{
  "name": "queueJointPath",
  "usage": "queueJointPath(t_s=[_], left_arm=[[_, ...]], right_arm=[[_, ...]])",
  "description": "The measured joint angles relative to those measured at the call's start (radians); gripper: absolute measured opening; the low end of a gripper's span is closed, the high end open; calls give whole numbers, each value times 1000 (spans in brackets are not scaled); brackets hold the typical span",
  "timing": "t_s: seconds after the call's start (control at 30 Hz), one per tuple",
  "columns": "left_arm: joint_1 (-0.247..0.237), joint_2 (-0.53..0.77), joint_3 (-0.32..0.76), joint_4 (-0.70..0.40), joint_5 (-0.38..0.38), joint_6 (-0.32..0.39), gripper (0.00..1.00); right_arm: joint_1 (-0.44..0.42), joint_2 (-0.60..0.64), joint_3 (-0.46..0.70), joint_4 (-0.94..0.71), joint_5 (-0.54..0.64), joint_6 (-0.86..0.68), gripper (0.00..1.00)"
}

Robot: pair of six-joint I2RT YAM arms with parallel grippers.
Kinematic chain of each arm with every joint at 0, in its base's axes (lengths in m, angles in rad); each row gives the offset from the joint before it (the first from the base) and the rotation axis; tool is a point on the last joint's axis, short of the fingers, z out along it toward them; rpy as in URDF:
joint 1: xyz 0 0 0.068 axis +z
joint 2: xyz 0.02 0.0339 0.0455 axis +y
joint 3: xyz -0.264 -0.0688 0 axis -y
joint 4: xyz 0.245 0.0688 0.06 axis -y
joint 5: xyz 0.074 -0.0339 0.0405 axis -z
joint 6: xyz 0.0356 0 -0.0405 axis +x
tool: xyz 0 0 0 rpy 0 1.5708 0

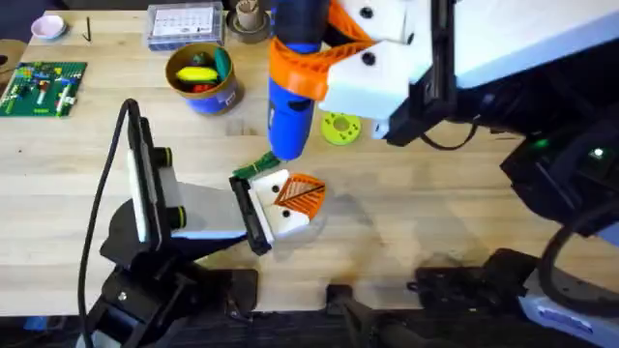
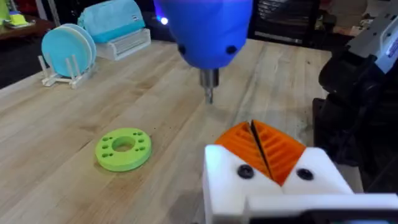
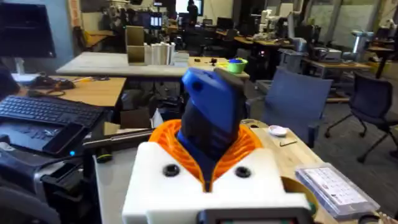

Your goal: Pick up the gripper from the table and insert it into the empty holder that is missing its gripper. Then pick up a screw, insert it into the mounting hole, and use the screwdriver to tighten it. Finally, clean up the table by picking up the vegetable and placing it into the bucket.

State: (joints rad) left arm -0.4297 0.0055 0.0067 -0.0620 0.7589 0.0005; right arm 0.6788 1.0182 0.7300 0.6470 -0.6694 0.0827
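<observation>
The blue screwdriver hung upright at centre frame, the right gripper jaws clamped on it, its bit above the worktop, the left gripper jaws empty.

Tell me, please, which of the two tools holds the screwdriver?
The right tool, shut around the blue screwdriver; the left tool sits low without it.

Wooden table; bucket, green disc, vegetable on it.
</observation>
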Motion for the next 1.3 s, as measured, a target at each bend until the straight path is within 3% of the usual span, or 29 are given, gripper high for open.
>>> queueJointPath(t_s=[0.77, 1.3], left_arm=[[0, 0, 0, 0, 0, 0, 4], [0, 0, 0, 0, 0, 0, 4]], right_arm=[[99, 29, 0, 4, 3, 15, 23], [100, 62, 0, 4, 4, 15, 23]])
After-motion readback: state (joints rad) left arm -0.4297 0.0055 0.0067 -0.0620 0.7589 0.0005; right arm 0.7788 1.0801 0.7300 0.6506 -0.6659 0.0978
